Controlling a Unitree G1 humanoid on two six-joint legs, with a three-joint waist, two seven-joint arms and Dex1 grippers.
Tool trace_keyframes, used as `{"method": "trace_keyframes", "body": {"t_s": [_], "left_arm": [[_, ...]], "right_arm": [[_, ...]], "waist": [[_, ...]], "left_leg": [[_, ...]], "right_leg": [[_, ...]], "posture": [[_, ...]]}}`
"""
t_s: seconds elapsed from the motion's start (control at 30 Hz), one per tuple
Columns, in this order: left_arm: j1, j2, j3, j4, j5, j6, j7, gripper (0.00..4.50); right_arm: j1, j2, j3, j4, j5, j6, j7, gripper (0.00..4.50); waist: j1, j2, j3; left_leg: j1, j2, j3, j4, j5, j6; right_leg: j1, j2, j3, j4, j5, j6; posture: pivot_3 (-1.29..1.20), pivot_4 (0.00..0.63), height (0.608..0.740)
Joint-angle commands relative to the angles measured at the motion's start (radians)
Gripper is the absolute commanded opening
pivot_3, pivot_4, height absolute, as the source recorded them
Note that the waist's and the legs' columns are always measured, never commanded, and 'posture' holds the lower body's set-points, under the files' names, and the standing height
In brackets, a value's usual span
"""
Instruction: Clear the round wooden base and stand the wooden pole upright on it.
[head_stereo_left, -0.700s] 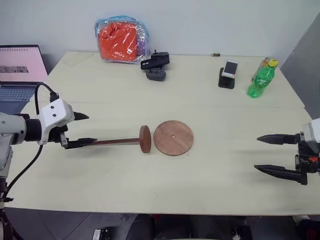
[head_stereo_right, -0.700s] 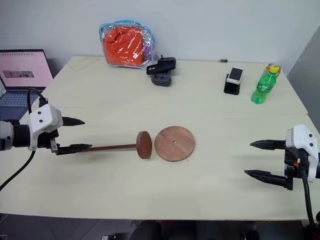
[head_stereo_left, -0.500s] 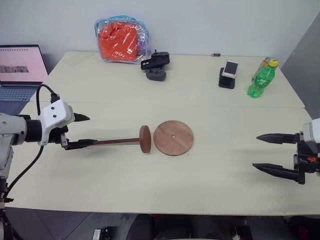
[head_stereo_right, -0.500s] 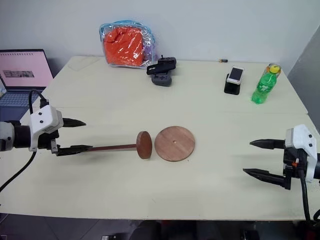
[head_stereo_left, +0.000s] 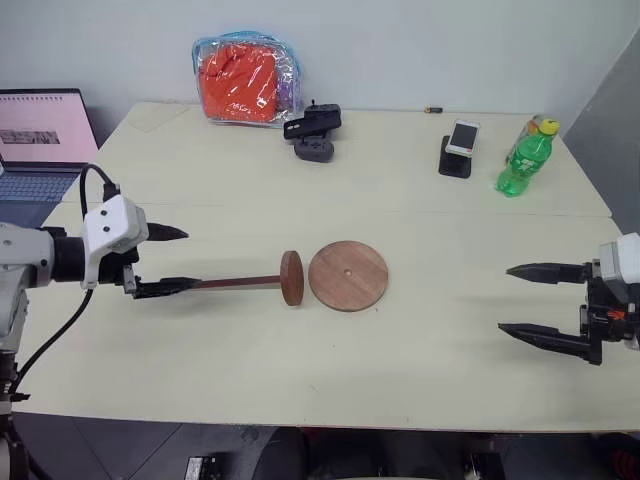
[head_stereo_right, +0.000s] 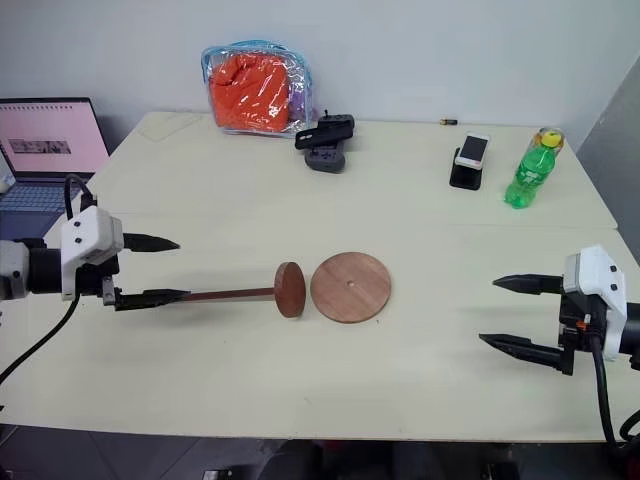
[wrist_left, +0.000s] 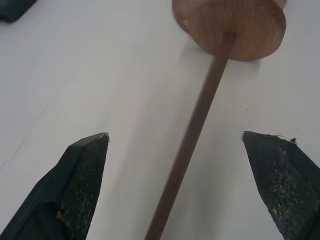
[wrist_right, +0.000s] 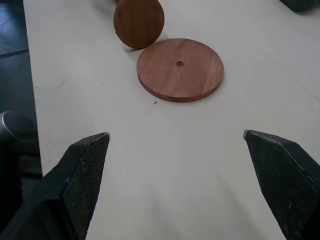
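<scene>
Wooden pole's (head_stereo_left: 235, 284) free end hidden behind left gripper (head_stereo_left: 170, 260).

Bright, even light; soft faint shadows; sharp focus.

- round wooden base (head_stereo_left: 347, 275): reddish-brown
- wooden pole (head_stereo_left: 240, 283): dark brown rod, reddish-brown end disc
- table (head_stereo_left: 400, 200): pale cream
- bottle (head_stereo_left: 524, 157): green, yellow cap
- bag (head_stereo_left: 243, 77): clear plastic, orange contents
- laptop (head_stereo_left: 40, 130) screen: pink
</scene>
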Motion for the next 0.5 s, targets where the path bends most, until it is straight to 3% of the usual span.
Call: {"method": "trace_keyframes", "body": {"t_s": [0.03,0.3,0.5], "left_arm": [[-0.042,-0.013,-0.025,-0.038,-0.010,-0.010,-0.015,4.44],[-0.053,-0.031,-0.077,-0.079,-0.016,-0.009,-0.045,4.44],[-0.051,-0.067,-0.118,-0.130,0.000,-0.003,-0.034,4.44]], "right_arm": [[-0.023,0.012,-0.001,-0.074,0.062,0.024,-0.026,4.50],[-0.052,0.032,0.023,-0.147,0.121,0.063,-0.086,4.50],[-0.173,0.056,0.086,-0.218,0.250,0.120,-0.195,4.50]], "waist": [[0.000,0.000,0.000],[0.000,0.000,0.000],[0.000,0.000,0.000]], "left_leg": [[0.000,0.000,0.000,0.000,0.000,0.000],[0.000,0.000,0.000,0.000,0.000,0.000],[0.000,0.000,-0.001,0.000,0.000,0.000]], "right_leg": [[0.000,0.000,0.000,0.000,0.000,0.000],[0.000,0.000,0.000,0.000,0.000,0.000],[0.000,0.000,0.000,0.000,0.000,0.000]], "posture": [[0.00,0.150,0.740],[0.00,0.150,0.740],[0.00,0.150,0.740]]}}
